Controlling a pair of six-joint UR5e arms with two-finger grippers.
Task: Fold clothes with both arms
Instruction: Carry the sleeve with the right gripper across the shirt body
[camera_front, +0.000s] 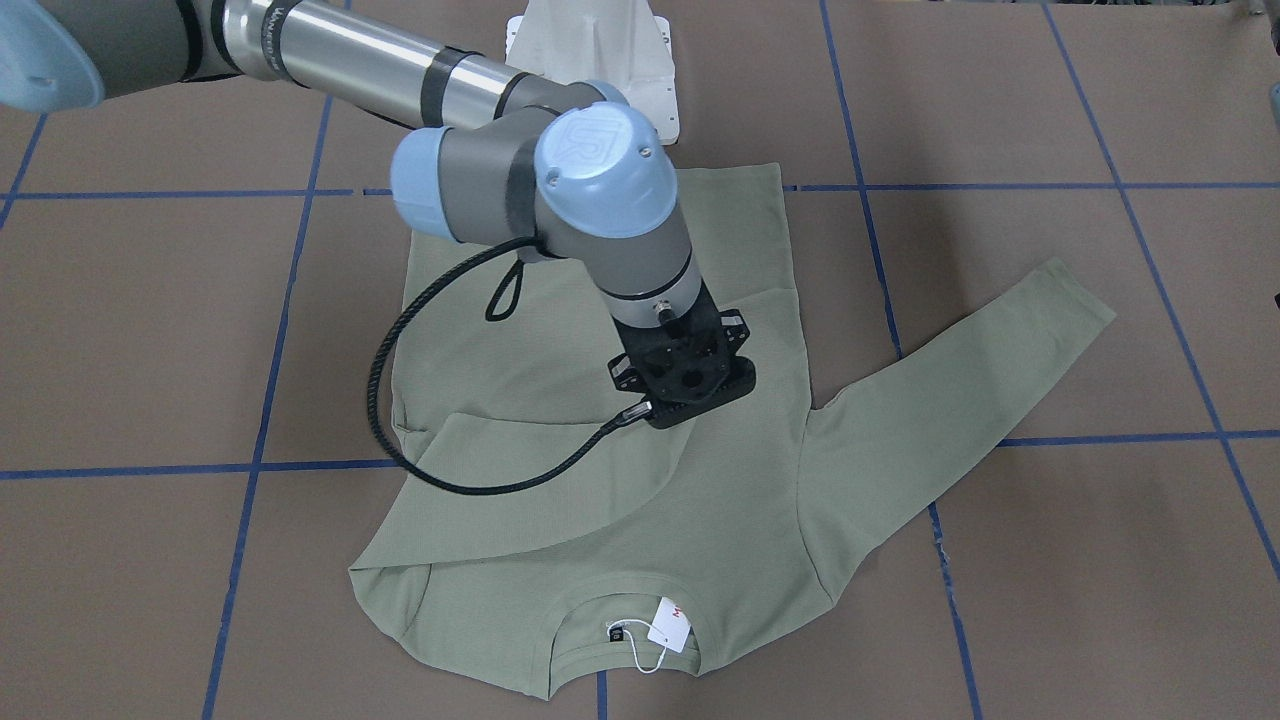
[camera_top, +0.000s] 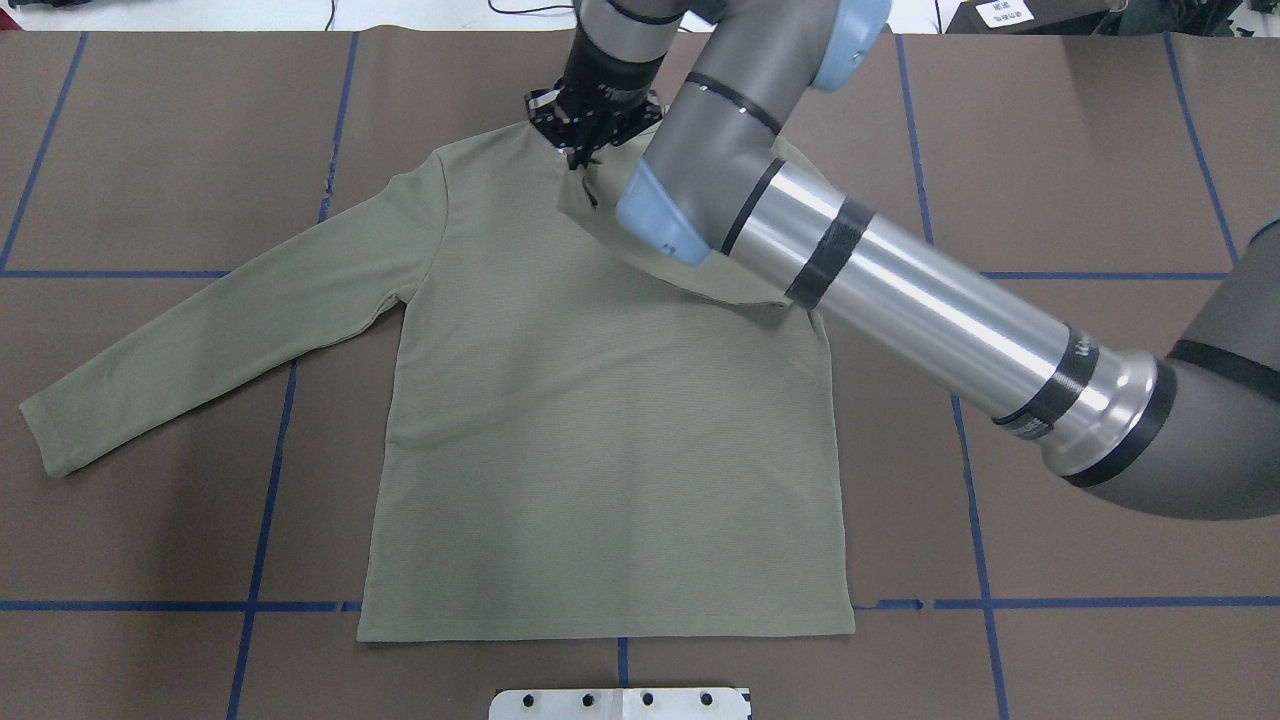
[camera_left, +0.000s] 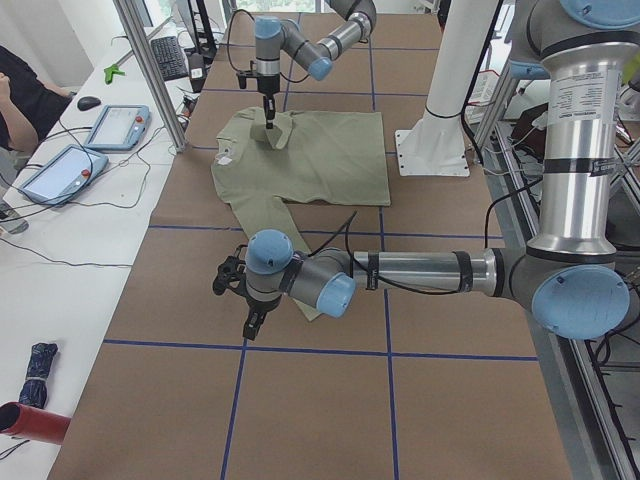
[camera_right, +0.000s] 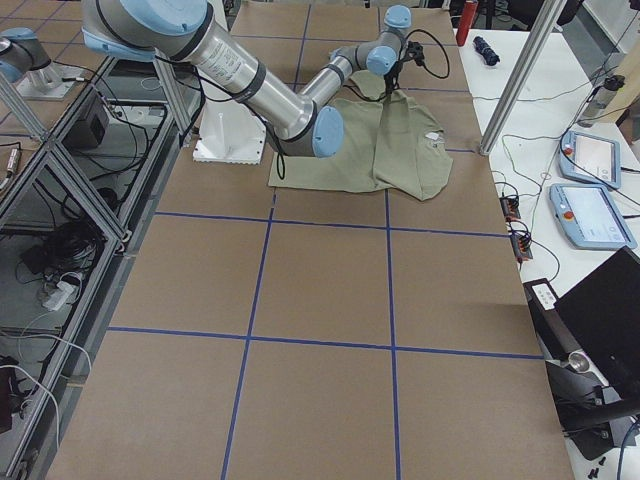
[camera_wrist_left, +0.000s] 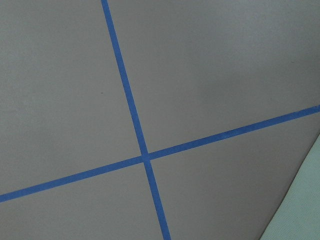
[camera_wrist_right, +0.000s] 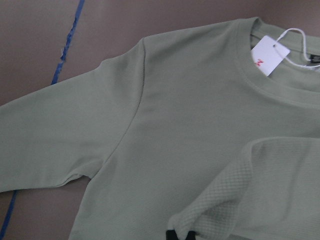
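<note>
On the brown tabletop (camera_top: 1100, 150) the green shirt (camera_top: 600, 420) lies spread flat while the right end effector (camera_top: 588, 178) pinches one sleeve cuff (camera_wrist_right: 215, 200) over the chest, seemingly to fold it inward; the left end effector (camera_left: 250, 322) hangs near the outstretched sleeve (camera_top: 200, 340), its opening impossible to judge.

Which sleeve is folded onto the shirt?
The sleeve on the robot's right, laid across the chest, held by the right hand; the left sleeve lies stretched out flat.

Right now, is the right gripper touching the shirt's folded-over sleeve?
Touching. Right wrist view: the sleeve bunches against the black jaws of the right gripper at the bottom edge.
</note>
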